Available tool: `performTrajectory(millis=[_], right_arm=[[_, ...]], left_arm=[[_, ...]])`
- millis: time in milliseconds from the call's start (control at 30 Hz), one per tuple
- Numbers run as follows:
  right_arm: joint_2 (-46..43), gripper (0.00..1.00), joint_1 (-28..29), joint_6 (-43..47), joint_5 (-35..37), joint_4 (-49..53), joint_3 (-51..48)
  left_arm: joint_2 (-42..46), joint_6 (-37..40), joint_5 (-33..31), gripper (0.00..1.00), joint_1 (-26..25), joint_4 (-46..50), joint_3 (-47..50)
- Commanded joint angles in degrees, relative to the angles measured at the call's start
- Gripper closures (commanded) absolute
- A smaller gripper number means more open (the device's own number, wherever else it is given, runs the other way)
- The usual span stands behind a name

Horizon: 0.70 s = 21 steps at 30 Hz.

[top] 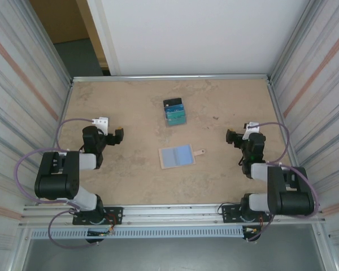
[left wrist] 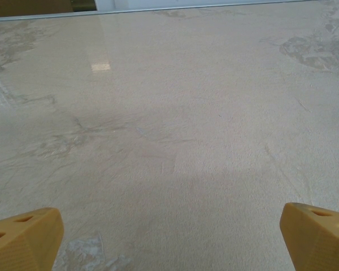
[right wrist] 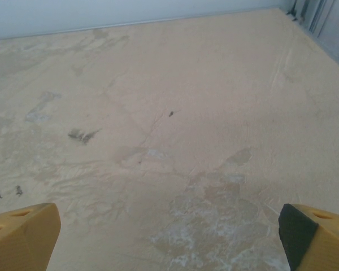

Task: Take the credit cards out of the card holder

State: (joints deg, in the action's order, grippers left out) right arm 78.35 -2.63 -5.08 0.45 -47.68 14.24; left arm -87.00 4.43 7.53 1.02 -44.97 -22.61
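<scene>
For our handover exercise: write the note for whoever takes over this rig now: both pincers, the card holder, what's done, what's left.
Left pincer: open, empty, over bare table.
Right pincer: open, empty, likewise.
Card holder: lying open mid-table, pale blue inside up, untouched.
Stack of black, blue and teal pieces: beyond it, apart.
Done: holder opened; whether cards remain inside cannot be told.
Left: check the holder, pull out any cards.
</scene>
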Motion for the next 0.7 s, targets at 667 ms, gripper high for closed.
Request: performTrajectory(millis=[667], right_arm=[[10.12,0.01,-0.18,0.00,-1.46,1.89,9.23]], left_arm=[[0.22,-0.08,-0.06,0.01,-0.45,0.06,-1.27]])
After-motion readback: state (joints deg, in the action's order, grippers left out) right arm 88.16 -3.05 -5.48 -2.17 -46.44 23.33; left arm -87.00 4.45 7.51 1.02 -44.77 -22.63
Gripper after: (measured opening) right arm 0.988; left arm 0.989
